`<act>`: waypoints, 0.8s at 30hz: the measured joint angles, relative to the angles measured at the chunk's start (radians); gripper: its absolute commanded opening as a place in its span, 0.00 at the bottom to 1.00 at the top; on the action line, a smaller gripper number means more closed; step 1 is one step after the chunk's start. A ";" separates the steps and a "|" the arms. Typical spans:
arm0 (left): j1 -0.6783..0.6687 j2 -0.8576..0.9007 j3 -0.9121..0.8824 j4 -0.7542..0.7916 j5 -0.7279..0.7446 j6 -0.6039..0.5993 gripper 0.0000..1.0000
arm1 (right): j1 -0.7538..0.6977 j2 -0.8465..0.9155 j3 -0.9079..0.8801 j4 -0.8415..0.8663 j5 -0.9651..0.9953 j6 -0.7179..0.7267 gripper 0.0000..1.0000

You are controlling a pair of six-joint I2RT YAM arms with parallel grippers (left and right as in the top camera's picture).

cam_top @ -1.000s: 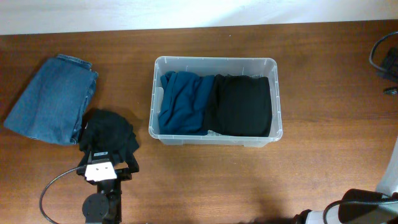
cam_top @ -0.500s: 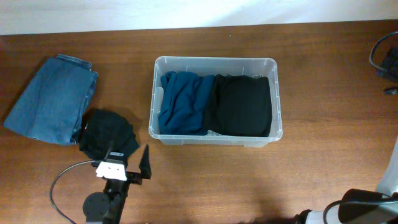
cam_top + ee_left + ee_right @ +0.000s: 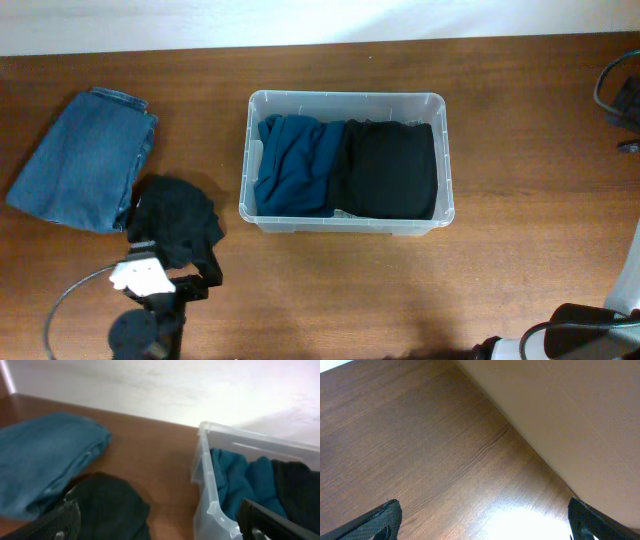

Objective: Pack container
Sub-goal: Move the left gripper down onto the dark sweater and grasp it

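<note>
The container (image 3: 345,96) is a clear plastic tub in the middle of the table. It holds a folded teal garment (image 3: 295,165) on the left and a folded black garment (image 3: 390,170) on the right. A crumpled black garment (image 3: 175,218) lies on the table left of the tub, beside folded blue jeans (image 3: 85,160). My left gripper (image 3: 175,256) hovers open at that black garment's near edge, holding nothing. In the left wrist view the black garment (image 3: 110,505) lies ahead, with the tub's wall (image 3: 205,465) to the right. My right gripper (image 3: 487,527) is open over bare wood.
The right arm's base (image 3: 575,335) sits at the bottom right corner. Dark cables (image 3: 615,90) hang at the right edge. A white wall borders the table's far edge. The left arm's cable (image 3: 70,305) loops near the front edge.
The left wrist swung right, then back left, and now sits slightly higher over the black garment's near edge. Both grippers stayed open. Nothing else moved.
</note>
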 measured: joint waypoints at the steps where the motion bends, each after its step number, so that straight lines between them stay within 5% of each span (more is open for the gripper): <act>1: 0.000 0.040 0.043 -0.022 -0.016 -0.005 1.00 | 0.000 0.000 0.000 -0.003 0.000 -0.001 0.99; 16: 0.063 1.001 0.649 -0.418 -0.049 -0.017 1.00 | 0.000 0.001 0.000 -0.002 0.003 0.000 0.99; 24: 0.144 1.223 0.683 -0.421 0.027 -0.017 1.00 | 0.000 0.001 0.000 -0.002 0.003 -0.001 0.99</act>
